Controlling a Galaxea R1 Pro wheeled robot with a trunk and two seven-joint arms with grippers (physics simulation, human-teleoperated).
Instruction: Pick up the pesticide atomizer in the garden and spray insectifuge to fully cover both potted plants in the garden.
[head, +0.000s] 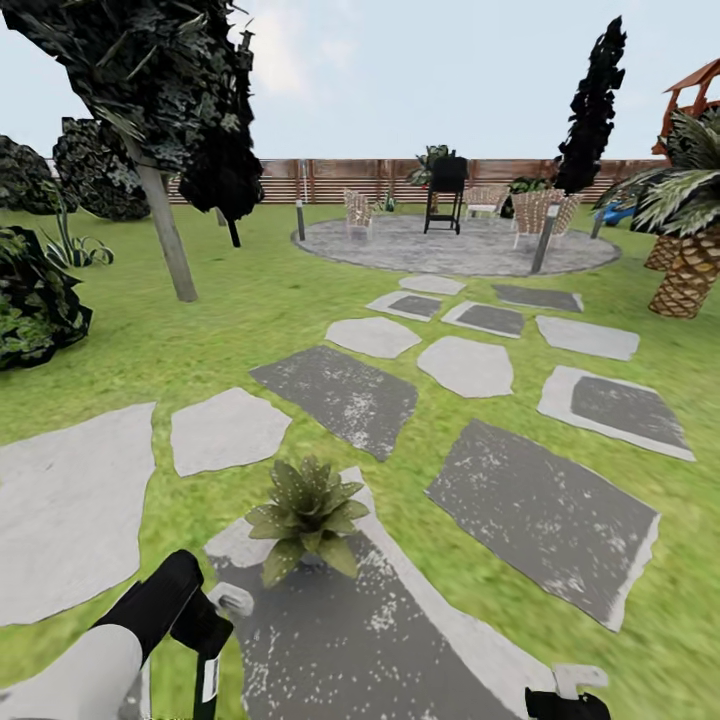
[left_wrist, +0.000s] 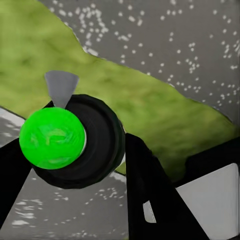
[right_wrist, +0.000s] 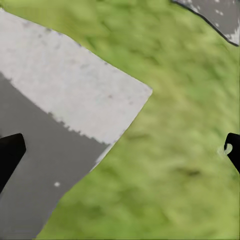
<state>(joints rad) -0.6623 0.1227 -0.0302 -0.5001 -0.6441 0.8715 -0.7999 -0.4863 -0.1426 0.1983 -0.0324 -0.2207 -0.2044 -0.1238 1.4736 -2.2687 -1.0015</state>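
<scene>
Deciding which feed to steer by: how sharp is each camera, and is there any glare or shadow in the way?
Head view: potted plant reasonably sharp, flat even light, no glare, no hard shadows; distant patio softer. Left wrist view: pesticide atomizer with its green top crisp, held in the left claw. Right wrist view: grass and slab blurred; the right claw's fingers sit wide apart.

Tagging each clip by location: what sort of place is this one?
A backyard garden, by the look of it: a lawn crossed by stepping slabs, a round paved patio with chairs and a grill, and a wooden fence behind.
</scene>
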